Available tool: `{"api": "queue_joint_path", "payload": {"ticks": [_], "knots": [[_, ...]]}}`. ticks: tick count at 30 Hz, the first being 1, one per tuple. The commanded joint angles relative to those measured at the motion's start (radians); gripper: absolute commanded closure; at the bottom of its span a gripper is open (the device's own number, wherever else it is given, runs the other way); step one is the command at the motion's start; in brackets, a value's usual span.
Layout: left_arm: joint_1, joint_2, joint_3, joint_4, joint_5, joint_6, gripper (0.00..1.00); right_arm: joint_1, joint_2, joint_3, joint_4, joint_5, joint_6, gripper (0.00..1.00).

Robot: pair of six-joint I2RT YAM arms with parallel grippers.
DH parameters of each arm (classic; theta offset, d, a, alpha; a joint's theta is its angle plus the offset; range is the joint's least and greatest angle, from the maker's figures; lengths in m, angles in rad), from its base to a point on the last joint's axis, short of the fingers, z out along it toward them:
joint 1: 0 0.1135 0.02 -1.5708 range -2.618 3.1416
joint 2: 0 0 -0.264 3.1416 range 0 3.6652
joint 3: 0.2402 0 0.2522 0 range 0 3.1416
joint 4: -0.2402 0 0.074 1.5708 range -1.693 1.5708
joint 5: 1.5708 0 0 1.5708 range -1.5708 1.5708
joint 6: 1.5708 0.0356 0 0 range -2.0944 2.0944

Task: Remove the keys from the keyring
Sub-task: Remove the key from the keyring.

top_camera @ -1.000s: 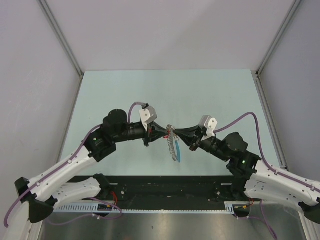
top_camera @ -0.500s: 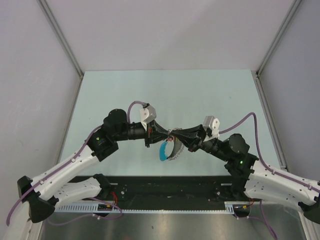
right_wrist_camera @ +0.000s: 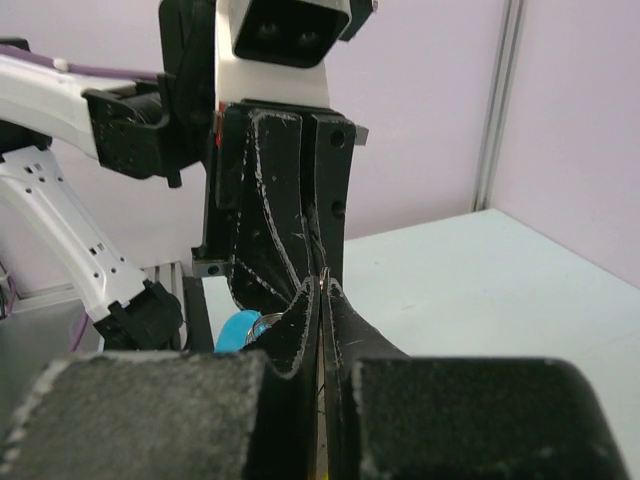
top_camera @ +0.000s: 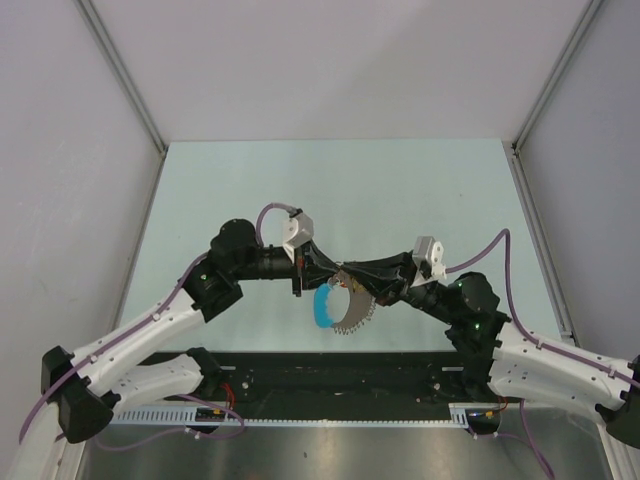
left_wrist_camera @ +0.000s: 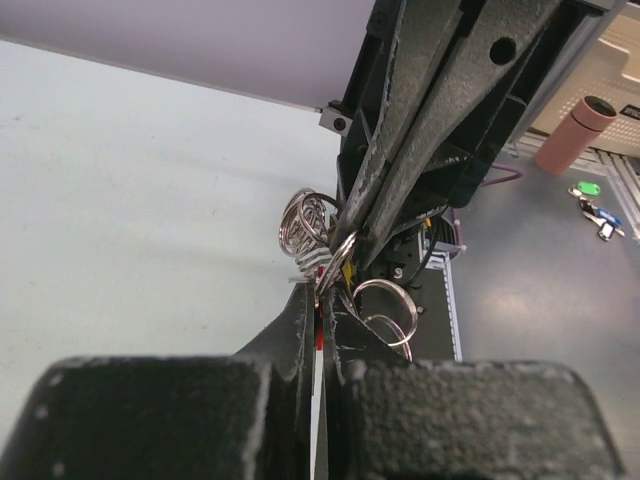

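My two grippers meet tip to tip above the middle of the table [top_camera: 250, 190]. The left gripper [top_camera: 333, 271] is shut on the key [left_wrist_camera: 318, 343], a thin red and white strip edge-on between its jaws [left_wrist_camera: 322, 296]. The right gripper [top_camera: 350, 277] is shut on a thin wire of the keyring [top_camera: 352, 315], pinched at its tips [right_wrist_camera: 322, 285]. The silvery loop fans out below the tips, its blue arc [top_camera: 322, 305] on the left, also showing in the right wrist view [right_wrist_camera: 232, 330]. Silvery coils [left_wrist_camera: 303, 222] bunch beside the right gripper's fingers [left_wrist_camera: 400, 160].
A black rail [top_camera: 330, 375] runs along the near table edge between the arm bases. Grey walls close off the back and both sides. Beyond the table, the left wrist view shows a pink cylinder [left_wrist_camera: 585, 135] and a green-tagged bunch [left_wrist_camera: 590, 190].
The keyring has turned from hanging edge-on to a spread fan, its blue arc swinging left. The meeting point of both grippers stayed about in place. Both stayed shut.
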Motion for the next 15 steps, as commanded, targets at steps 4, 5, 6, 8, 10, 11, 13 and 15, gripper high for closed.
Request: {"api": "queue_joint_path", "payload": {"ticks": [4, 5, 6, 8, 10, 11, 13, 15], "knots": [[-0.012, -0.037, 0.014, -0.005, 0.022, 0.023, 1.00, -0.016, -0.034, -0.044, 0.163, -0.001, 0.035, 1.00], [-0.012, -0.040, 0.012, -0.010, 0.020, 0.033, 1.00, -0.019, -0.052, -0.067, 0.193, -0.012, 0.041, 1.00], [-0.012, -0.041, 0.009, -0.011, 0.023, 0.031, 1.00, -0.020, -0.057, -0.079, 0.212, -0.010, 0.047, 1.00], [-0.012, -0.043, 0.000, -0.005, 0.026, 0.022, 1.00, -0.024, -0.067, -0.089, 0.223, -0.007, 0.059, 1.00], [-0.012, -0.049, 0.005, -0.058, -0.035, 0.031, 1.00, -0.025, -0.083, -0.089, 0.216, -0.003, 0.056, 1.00], [-0.012, -0.049, 0.015, -0.097, -0.075, 0.060, 1.00, -0.025, -0.089, -0.089, 0.207, 0.002, 0.053, 1.00], [-0.011, -0.055, 0.028, -0.187, -0.226, 0.086, 1.00, -0.025, -0.116, -0.087, 0.181, 0.054, 0.035, 1.00], [-0.007, -0.061, 0.025, -0.237, -0.480, 0.106, 1.00, -0.028, -0.139, -0.084, 0.095, 0.147, -0.002, 1.00]]}}
